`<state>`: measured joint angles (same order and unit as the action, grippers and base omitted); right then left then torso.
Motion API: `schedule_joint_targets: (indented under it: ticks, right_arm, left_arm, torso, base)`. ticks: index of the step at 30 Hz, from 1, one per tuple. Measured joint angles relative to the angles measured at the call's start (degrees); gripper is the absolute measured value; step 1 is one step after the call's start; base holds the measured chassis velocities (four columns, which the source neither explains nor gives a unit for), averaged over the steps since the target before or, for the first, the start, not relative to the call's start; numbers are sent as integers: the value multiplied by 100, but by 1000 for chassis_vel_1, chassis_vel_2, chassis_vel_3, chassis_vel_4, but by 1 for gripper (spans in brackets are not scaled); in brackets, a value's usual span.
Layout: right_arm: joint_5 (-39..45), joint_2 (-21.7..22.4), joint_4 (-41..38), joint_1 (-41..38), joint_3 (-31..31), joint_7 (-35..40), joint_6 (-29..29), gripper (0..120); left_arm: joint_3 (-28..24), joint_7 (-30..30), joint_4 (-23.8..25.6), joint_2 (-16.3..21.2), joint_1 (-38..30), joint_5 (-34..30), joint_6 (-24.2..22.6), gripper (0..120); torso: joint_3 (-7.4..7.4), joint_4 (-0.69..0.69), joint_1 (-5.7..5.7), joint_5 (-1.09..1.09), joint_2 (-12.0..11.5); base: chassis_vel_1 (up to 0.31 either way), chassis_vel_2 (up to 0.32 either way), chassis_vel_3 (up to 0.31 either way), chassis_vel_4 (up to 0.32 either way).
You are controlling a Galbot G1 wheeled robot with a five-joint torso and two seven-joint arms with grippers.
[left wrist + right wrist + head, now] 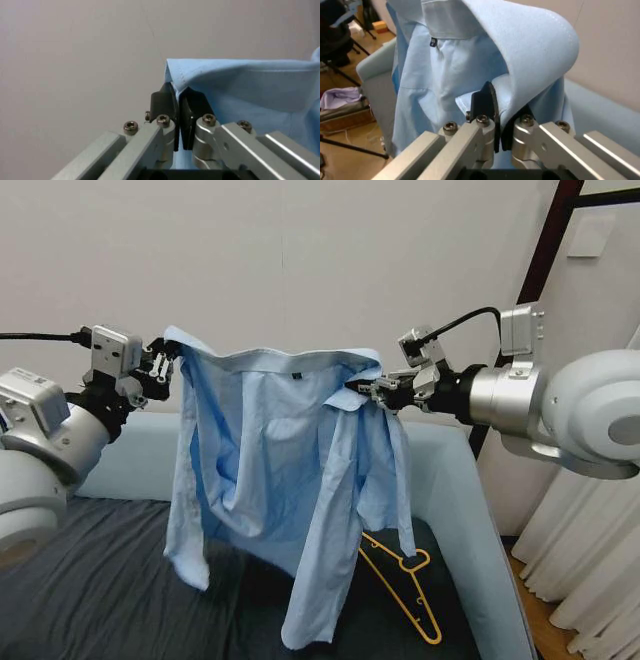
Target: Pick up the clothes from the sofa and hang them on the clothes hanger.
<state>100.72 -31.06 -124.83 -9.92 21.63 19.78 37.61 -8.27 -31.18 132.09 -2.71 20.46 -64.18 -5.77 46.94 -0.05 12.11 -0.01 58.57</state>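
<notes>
The light blue shirt hangs in the air above the sofa. It is stretched along its shoulder line between the two grippers, with the collar at the top and the body and sleeves falling loose. Its longest fold comes down close to the dark seat cover; we cannot tell whether it touches.

The left gripper has its black pads pressed together on the seam at one top corner of the shirt. The right gripper pinches a fold of the collar itself at the other end. The yellow clothes hanger lies flat on the seat near the sofa's right edge, partly behind the hanging sleeve.

We judge the pick-up done and the hanging not yet begun. The next move calls for bringing shirt and hanger together. Both grippers are full, so we think one end must be freed, or the shirt lowered onto the hanger, with the neck kept open.
</notes>
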Motion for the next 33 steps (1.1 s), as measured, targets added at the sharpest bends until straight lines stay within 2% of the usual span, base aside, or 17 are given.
schedule_joint_targets:
  ticks: [1, 2, 4, 5, 7, 10, 11, 12, 16, 17, 20, 22, 24, 26, 33]
  right_arm:
    - [0, 0, 0, 0, 0, 0, 0, 0]
    - [-155, -33, 6, 226, -50, -23, -11, 0]
    - [-655, -193, 145, 911, -123, -147, -29, 0]
    - [-655, -193, 145, 911, -123, -147, -29, 0]
    - [-1169, -514, 423, 1691, -139, -186, -49, 0]
    - [-1866, -950, 865, 2489, -67, -361, -79, 0]
    - [-1866, -950, 865, 2489, -67, -361, -79, 0]
    - [-2068, -1072, 998, 2682, -31, -437, -86, 0]
    - [-3136, -1837, 1959, 3561, 119, -836, -200, 0]
    - [-3136, -1837, 1959, 3561, 119, -836, -200, 0]
    - [-3735, -2398, 2738, 3871, 371, -1076, -372, 0]
    - [-3828, -2500, 2878, 3908, 405, -1118, -414, 0]
    - [-4109, -2858, 3414, 3976, 475, -1267, -555, 0]
    - [-4278, -3063, 3825, 3968, 500, -1392, -632, 0]
    - [-4604, -3141, 4354, 3904, 533, -1668, -812, 0]
  left_arm:
    - [0, 0, 0, 0, 0, 0, 0, 0]
    - [0, -48, -103, -150, 195, 120, -29, 0]
    - [-10, -137, -536, -726, 773, 509, -84, 0]
    - [-10, -137, -536, -726, 773, 509, -84, 0]
    - [-89, -193, -1055, -1317, 1241, 825, -89, 0]
    - [-254, -268, -1685, -2058, 1709, 1066, -32, 0]
    - [-254, -268, -1685, -2058, 1709, 1066, -32, 0]
    - [-288, -282, -1834, -2233, 1806, 1120, -17, 0]
    - [-408, -298, -2929, -3396, 2389, 1579, 226, 0]
    - [-408, -298, -2929, -3396, 2389, 1579, 226, 0]
    - [-463, -215, -3639, -4131, 2659, 1920, 426, 0]
    - [-462, -213, -3785, -4265, 2692, 1995, 469, 0]
    - [-445, -212, -4184, -4644, 2742, 2163, 559, 0]
    - [-416, -178, -4488, -4856, 2716, 2265, 632, 0]
    - [-453, -119, -4785, -5023, 2555, 2276, 672, 0]
  torso:
    - [0, 0, 0, 0, 0]
    - [1, -1, 0, -1, 0]
    - [3, -3, 3, -8, -1]
    - [3, -3, 3, -8, -1]
    - [4, -4, 4, -1, -3]
    - [3, -1, 4, -4, -3]
    - [3, -1, 4, -4, -3]
    - [4, -1, 4, -2, -3]
    - [3, -2, 4, -2, -3]
    - [3, -2, 4, -2, -3]
    - [3, -1, 3, -4, -3]
    - [3, -1, 3, -3, -3]
    - [2, -1, 3, -3, -3]
    - [2, 0, 2, -1, -3]
    - [2, -3, 3, -2, -3]
  base:
    - [0, 0, 0, 0]
    - [0, 0, 0, 0]
    - [0, 0, 0, 0]
    - [0, 0, 0, 0]
    - [0, 0, 0, 0]
    - [0, 0, 0, 0]
    - [0, 0, 0, 0]
    - [0, 0, 0, 0]
    - [0, 0, 0, 0]
    - [0, 0, 0, 0]
    - [0, 0, 0, 0]
    - [0, 0, 0, 0]
    - [0, 0, 0, 0]
    - [0, 0, 0, 0]
    - [0, 0, 0, 0]
